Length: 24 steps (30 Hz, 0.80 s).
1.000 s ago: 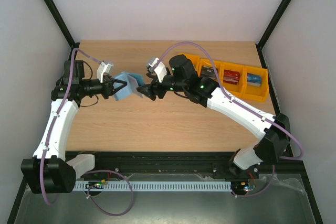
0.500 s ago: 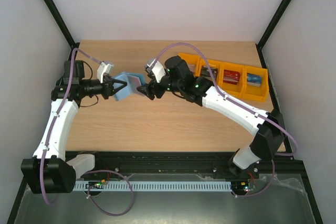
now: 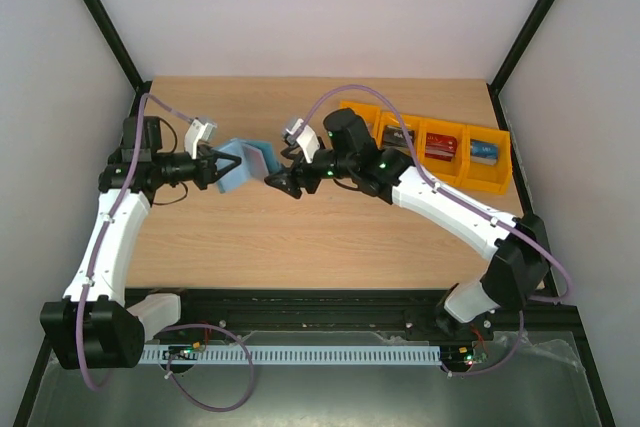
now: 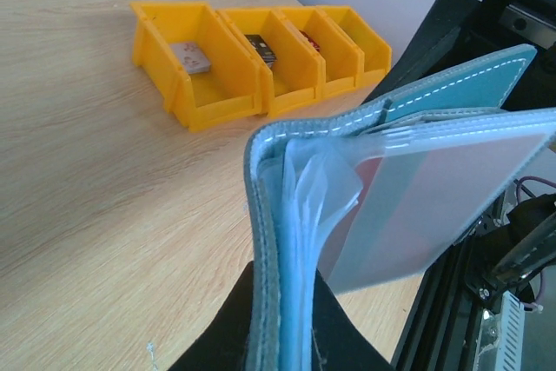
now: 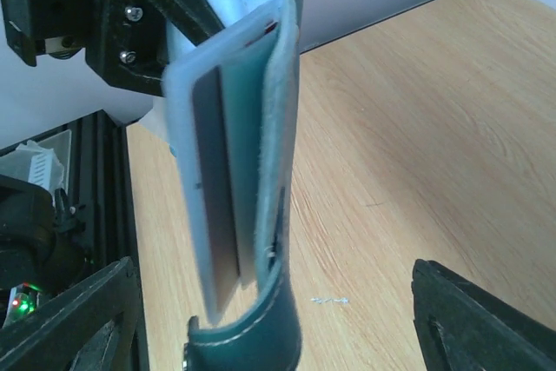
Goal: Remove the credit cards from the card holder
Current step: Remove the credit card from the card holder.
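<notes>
Rightward of the wallet, the right gripper (image 3: 280,183) has slipped a little toward the near edge, its jaws spread wider (gripping nothing). Left gripper (image 3: 216,168) pinches the teal card holder (image 3: 243,161) upright above the table, a credit card (image 4: 434,206) in its clear pocket.

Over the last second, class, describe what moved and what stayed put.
The right end effector eased back from the card holder, toward the near edge of the table, jaws wide open and holding nothing. Unchanged: the left end effector stays shut on the holder, lifted off the table, a grey card still in its pocket.
</notes>
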Tool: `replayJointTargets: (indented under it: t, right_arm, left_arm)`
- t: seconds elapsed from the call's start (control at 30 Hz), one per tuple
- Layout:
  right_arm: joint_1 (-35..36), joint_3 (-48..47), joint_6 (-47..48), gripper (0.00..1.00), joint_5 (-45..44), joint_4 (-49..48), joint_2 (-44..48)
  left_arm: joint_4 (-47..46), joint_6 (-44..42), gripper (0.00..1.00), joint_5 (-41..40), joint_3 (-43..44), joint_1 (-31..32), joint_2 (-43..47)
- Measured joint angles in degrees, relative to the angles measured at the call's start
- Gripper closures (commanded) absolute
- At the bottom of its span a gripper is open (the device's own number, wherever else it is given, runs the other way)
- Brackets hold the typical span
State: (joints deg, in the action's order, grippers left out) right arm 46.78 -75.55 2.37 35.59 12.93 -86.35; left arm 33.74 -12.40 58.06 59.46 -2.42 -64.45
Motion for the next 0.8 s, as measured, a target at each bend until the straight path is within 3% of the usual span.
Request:
replayJointTargets:
  t: [0.3, 0.47, 0.7, 0.8]
  right_arm:
    - [-0.02, 6.86, -3.76, 0.2, -0.02, -6.78, 3.43]
    - [-0.02, 7.02, -5.84, 0.37, -2.23, -9.29, 3.93]
    - [-0.02, 7.06, -8.98, 0.5, -2.78, -11.37, 4.02]
    - [-0.07, 7.17, -9.31, 0.5, -1.66, -11.78, 4.02]
  left_arm:
    - [-1.33, 1.2, 0.98, -0.26, -2.6, -0.02, 0.0]
    - [-1.95, 1.68, 0.98, -0.04, -3.54, -0.13, 0.04]
    - [-3.26, 2.64, 0.98, 0.79, -4.68, -0.26, 1.16]
    - [-3.48, 2.69, 0.98, 1.01, -4.79, -0.48, 1.18]
